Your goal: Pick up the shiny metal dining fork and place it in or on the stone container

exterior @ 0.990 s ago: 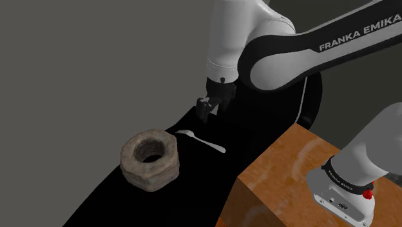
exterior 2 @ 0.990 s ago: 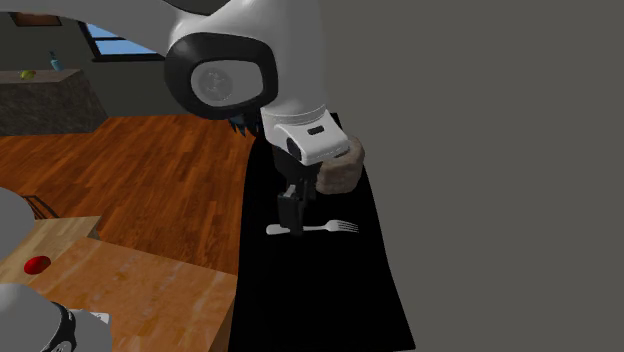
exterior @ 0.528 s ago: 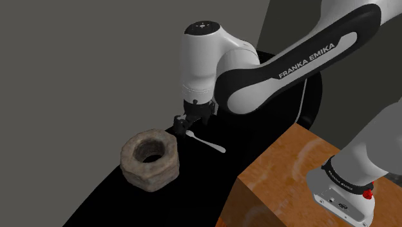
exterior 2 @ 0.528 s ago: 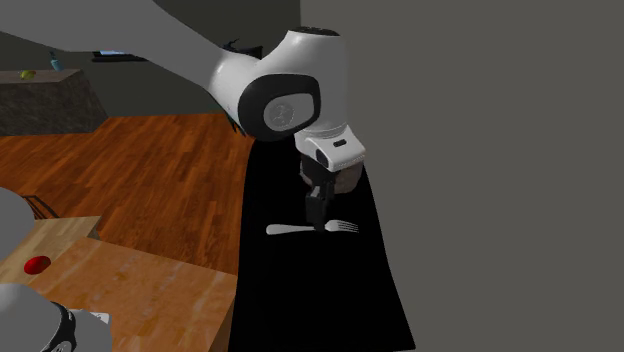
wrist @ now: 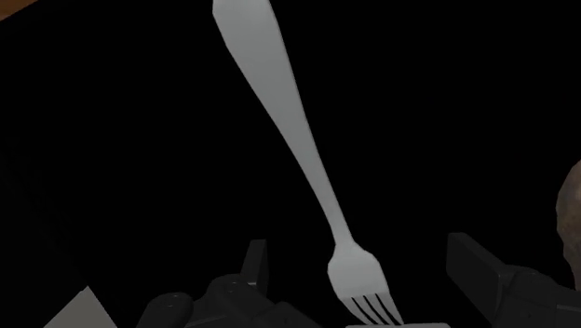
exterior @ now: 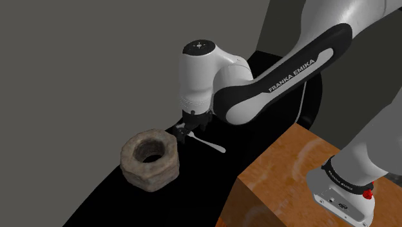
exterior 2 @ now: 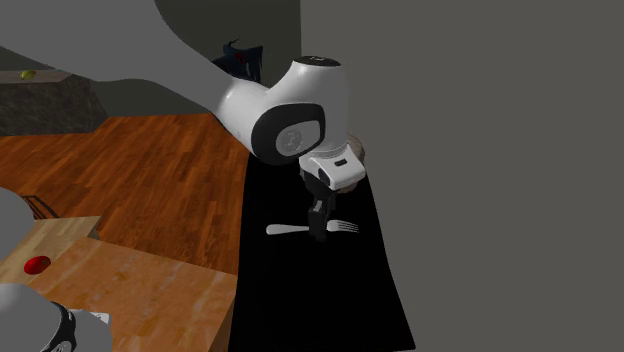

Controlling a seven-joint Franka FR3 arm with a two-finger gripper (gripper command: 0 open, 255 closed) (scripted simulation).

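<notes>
Lowered since a second ago, and slid from the handle side toward the tines: gripper (exterior: pixel 185 131) down at the tabletop, right over the fork (exterior: pixel 210 144). Fingers spread apart, one on each side of the narrow neck just behind the tines in the wrist view. Probably not pressing on the metal yet, though hard to judge against so much black.

Lying flat on the black tabletop (exterior: pixel 109 193), tine end just beside the stone container (exterior: pixel 147 175), handle pointing off toward the wooden stand (exterior: pixel 283 174).

Likely light, stiff and slick. Thin and low on the surface, so apt to skid or swivel if pinched off-centre. Best taken across the neck or shaft, pads brought right down to the tabletop, rather than on the tines themselves. Gripped this close to the tines, liable to droop at the long handle end; worth allowing for some tilt on the lift.

Backed by a plain grey wall (exterior: pixel 77 58). Beyond the tabletop in the second exterior view, a wood floor (exterior 2: pixel 130 160) and a grey counter (exterior 2: pixel 50 105) far off.
</notes>
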